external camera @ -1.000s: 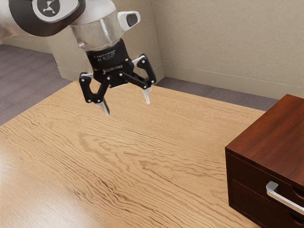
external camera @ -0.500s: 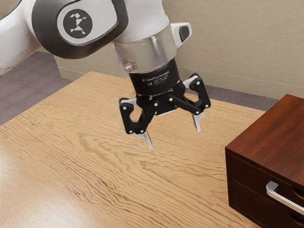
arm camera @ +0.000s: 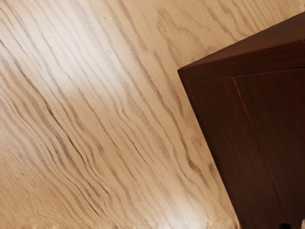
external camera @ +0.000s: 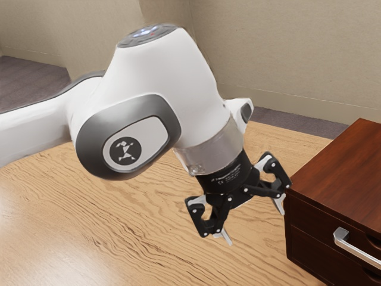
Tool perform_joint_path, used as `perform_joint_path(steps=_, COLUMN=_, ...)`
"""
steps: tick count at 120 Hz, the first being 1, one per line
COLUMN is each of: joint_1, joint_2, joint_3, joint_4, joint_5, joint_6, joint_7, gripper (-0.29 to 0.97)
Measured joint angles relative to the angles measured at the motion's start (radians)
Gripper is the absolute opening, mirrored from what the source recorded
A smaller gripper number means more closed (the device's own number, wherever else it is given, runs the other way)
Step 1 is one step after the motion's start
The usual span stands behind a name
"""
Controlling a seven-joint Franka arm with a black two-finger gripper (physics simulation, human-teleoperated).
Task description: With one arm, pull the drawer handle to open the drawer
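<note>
exterior view: the white arm (external camera: 155, 107) comes in from the exterior view's left and bends down over the light wooden table (external camera: 89, 226). its black gripper (external camera: 253, 224) hangs low above the table top, tilted, with the two fingers spread wide and nothing between them. one fingertip points at the bare wood; the other sits just beside the near vertical corner of the dark wooden cabinet (external camera: 339, 173), and whether it touches that corner cannot be told.

the cabinet stands on the table at the exterior view's right side, its back reaching toward the table's far edge, where a strip of grey floor (external camera: 297, 122) and a beige wall (external camera: 286, 47) begin. the drawer (external camera: 324, 221) lies flush with the cabinet's face, closed. the silver drawer handle (external camera: 356, 245) lies across that face toward the exterior view's lower right corner, well apart from the open claw and untouched.

wrist view: the hand looks down on the table's grain (arm camera: 95, 119), with the cabinet's top corner and dark side (arm camera: 257, 133) close by.
</note>
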Motion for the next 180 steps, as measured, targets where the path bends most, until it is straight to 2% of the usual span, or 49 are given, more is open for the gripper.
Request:
perform_joint_path(steps=34, joint_1=-0.078, joint_2=-0.011, joint_3=0.0, joint_4=-0.07, joint_5=0.0, joint_6=0.17, joint_7=-0.044, gripper=0.68)
perform_joint_path(steps=86, joint_1=-0.132, joint_2=0.078, joint_3=-0.009, joint_4=-0.066, joint_5=0.002, joint_6=0.351, joint_7=-0.083, gripper=0.68)
perform_joint_path(steps=127, joint_1=-0.135, joint_2=0.114, joint_3=-0.008, joint_4=-0.073, joint_5=-0.003, joint_6=0.423, joint_7=-0.098, gripper=0.68)
perform_joint_path(steps=180, joint_1=-0.125, joint_2=0.162, joint_3=-0.006, joint_4=-0.042, joint_5=-0.004, joint_6=0.453, joint_7=-0.109, gripper=0.68)
